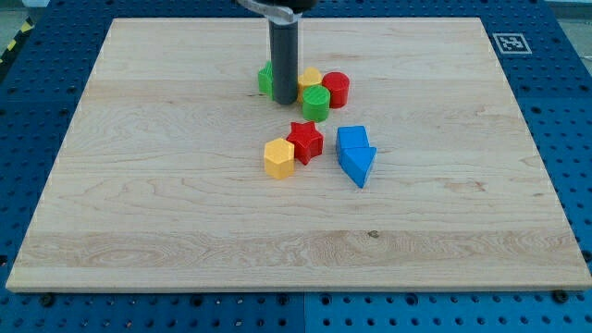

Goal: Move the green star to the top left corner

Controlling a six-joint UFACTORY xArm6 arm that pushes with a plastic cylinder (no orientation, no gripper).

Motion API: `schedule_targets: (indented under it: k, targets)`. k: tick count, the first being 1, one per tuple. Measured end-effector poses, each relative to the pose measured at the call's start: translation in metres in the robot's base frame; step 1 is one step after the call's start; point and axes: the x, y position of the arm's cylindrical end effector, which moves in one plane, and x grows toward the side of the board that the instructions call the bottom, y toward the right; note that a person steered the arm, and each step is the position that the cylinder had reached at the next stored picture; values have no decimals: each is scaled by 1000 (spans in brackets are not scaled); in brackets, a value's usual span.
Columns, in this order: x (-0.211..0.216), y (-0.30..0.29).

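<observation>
The green star (pixel 265 79) lies near the view's top middle of the wooden board (pixel 139 185), mostly hidden behind my rod. My tip (pixel 284 101) rests right against the star's right side, between it and a cluster of blocks: a yellow block (pixel 310 79), a red cylinder (pixel 336 89) and a green cylinder (pixel 315 103). The tip touches or nearly touches the green cylinder's left edge.
Lower down lie a red star (pixel 305 141), a yellow hexagon block (pixel 278 158) touching it, and two blue blocks (pixel 355 155) to their right. A black-and-white marker (pixel 511 42) sits at the board's top right corner. Blue pegboard surrounds the board.
</observation>
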Motion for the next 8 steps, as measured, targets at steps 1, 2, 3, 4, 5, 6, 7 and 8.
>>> schedule_targets:
  k: [1,2,3,4,5,6,7,8]
  targets:
    - [-28,-12]
    - [-55,-26]
    - [-77,-33]
    - [-116,-36]
    - [-134,-45]
    - [-125,-64]
    - [-121,-78]
    - [-111,-81]
